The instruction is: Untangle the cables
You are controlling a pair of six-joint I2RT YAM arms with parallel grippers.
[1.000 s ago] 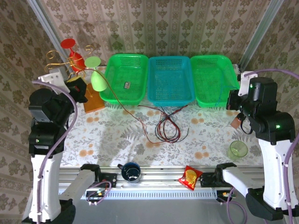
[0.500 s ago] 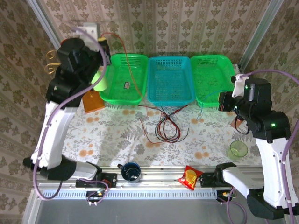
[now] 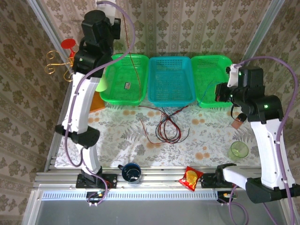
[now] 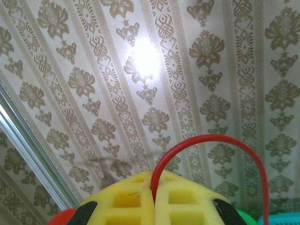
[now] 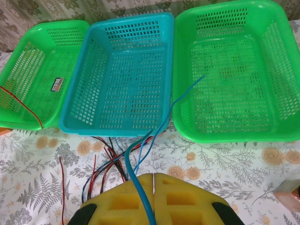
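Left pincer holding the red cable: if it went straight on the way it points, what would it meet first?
Probably the wallpapered wall: the left pincer, shut on the red cable, faces it, with just the cable's own loop in between. Distance is unclear.

White arms (image 3: 78,101), purple hoses (image 3: 134,28) — yellow claw pads (image 5: 115,204)

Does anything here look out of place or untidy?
The cables lie tangled in a heap before the blue basket, and a snack packet sits on the rail at the near edge, off the tablecloth.
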